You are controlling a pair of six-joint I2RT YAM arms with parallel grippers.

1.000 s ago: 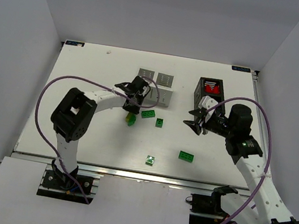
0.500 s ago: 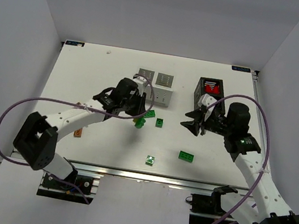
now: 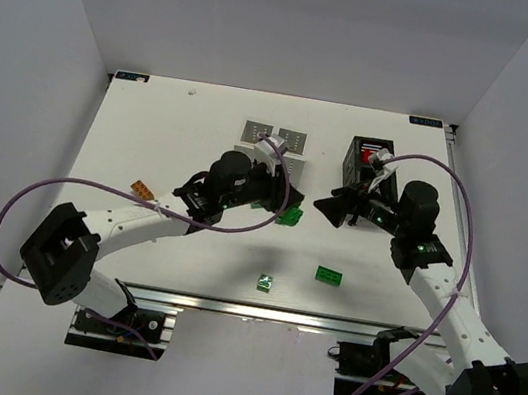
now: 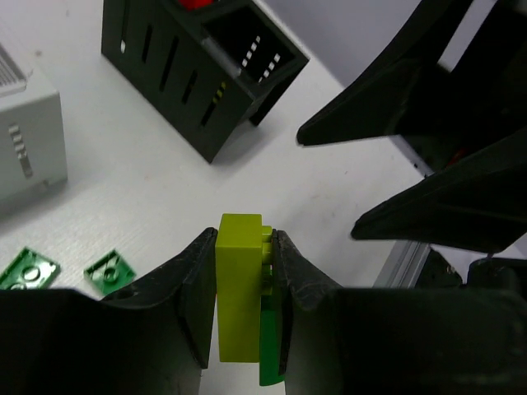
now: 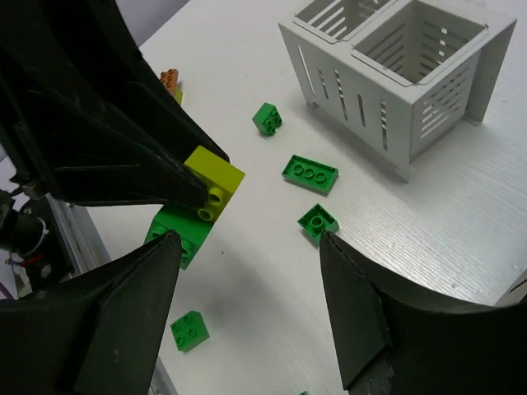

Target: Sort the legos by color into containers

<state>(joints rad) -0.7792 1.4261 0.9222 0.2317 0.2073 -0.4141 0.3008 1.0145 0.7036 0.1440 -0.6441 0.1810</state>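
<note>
The left gripper (image 4: 243, 263) was clamped on a yellow-green brick (image 4: 239, 304) that had a dark green brick (image 4: 270, 350) stuck to it. It held the pair well above the table (image 3: 154, 128), in the gap between the white box (image 3: 258, 132) and the black box (image 3: 365, 150). The right gripper (image 5: 247, 280) faced the pair from close by, its jaws spread wide with nothing between them. The step in hand looked like splitting two joined bricks of different colours so that each could go to its own box. The next move likely called for the right gripper to close squarely on the dark green brick alone, clear of the left fingers (image 4: 193, 288), and then pull or twist it off while the left grip held firm. A skewed bite could knock the pair loose. Red bricks (image 3: 374, 158) already lay in the black box. Several loose green bricks (image 3: 330, 276) and a small orange piece (image 3: 141, 189) were lying on the table, not yet sorted
</note>
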